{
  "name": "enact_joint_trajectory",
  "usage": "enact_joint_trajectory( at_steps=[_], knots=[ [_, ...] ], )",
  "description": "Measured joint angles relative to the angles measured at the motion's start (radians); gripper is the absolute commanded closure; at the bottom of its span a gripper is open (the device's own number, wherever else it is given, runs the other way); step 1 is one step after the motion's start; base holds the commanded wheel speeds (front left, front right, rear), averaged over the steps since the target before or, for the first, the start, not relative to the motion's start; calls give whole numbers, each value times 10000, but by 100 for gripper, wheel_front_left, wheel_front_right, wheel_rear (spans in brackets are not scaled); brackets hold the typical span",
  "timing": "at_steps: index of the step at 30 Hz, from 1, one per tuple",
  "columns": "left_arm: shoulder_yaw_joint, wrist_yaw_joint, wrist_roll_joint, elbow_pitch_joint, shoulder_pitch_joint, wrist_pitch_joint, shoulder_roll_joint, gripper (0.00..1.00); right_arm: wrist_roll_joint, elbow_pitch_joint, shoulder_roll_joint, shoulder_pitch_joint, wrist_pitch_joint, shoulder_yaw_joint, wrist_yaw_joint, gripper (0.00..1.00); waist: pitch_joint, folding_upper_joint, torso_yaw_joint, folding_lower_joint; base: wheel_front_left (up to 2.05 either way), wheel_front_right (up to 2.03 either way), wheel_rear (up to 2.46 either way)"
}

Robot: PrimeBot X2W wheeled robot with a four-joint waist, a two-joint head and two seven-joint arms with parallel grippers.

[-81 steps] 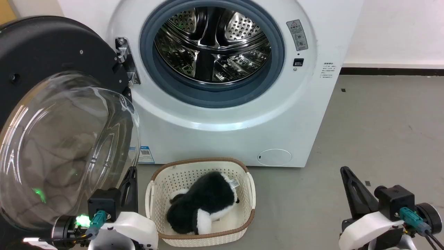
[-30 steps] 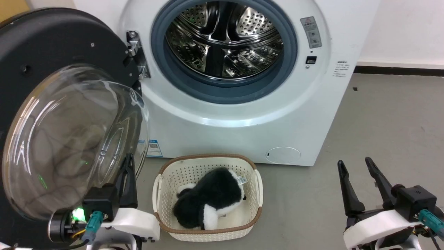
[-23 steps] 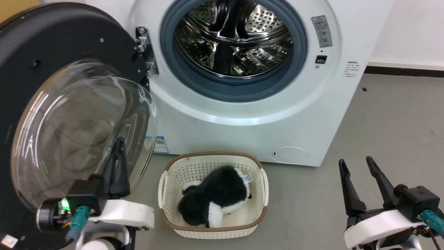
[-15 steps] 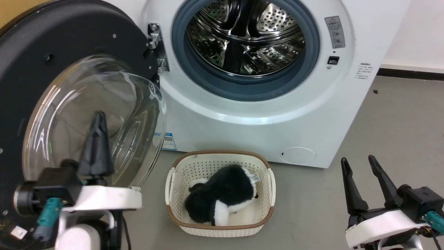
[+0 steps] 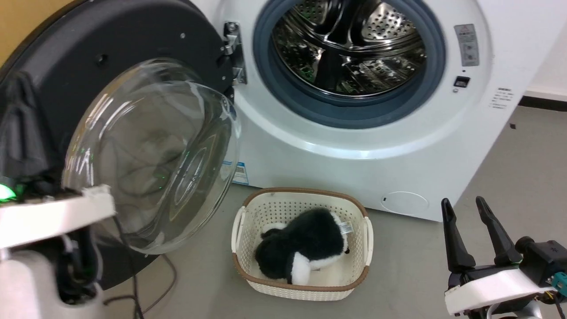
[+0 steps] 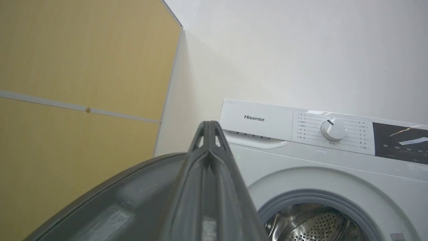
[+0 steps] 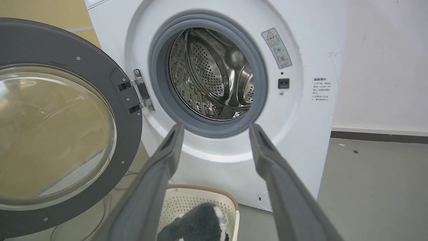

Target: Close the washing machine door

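Observation:
The washing machine (image 5: 354, 146) stands ahead with its steel drum (image 5: 350, 48) uncovered. The washing machine door (image 5: 133, 40) hangs wide open on its metal hinge (image 5: 234, 53), glass bowl (image 5: 150, 155) bulging toward me. My left gripper (image 5: 21, 84) is a blurred dark shape raised at the door's left rim. In the left wrist view this gripper (image 6: 209, 125) is shut and empty, rising above the door's dark rim (image 6: 127, 197); whether it touches the rim is unclear. At the lower right my right gripper (image 5: 462, 201) stands open and empty, aimed at the drum opening (image 7: 214, 77).
On the floor before the machine, a cream basket (image 5: 248, 270) holds a black-and-white plush toy (image 5: 301, 248). A thin cable (image 5: 164, 283) lies under the door. A yellow wall panel (image 6: 67, 67) is behind the door. Grey floor (image 5: 531, 155) spreads to the right.
My left gripper has risen from under the glass bowl and swung out to the door's left rim. The head camera has turned left. The door stays wide open.

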Motion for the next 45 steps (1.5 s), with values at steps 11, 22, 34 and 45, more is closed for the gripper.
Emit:
enact_joint_trajectory(
  at_steps=[11,22,34,45],
  knots=[
    [1653,151,-2044,637,-1197,468,890,100,460,146,0,2,-211,-176,0,0,78,0,657,0,0,0,0],
    [3661,857,-4966,3304,-1809,2054,1513,100,951,309,0,2,-477,-192,0,0,144,0,1377,0,0,0,0],
    [4335,234,-7455,5363,-1541,4481,1430,100,1258,359,0,1,-740,-274,0,0,246,0,1819,0,0,0,0],
    [4029,-516,-8794,6000,-886,6224,648,100,1613,362,0,-11,-989,-336,0,0,448,0,2116,0,0,0,0]
  ],
)
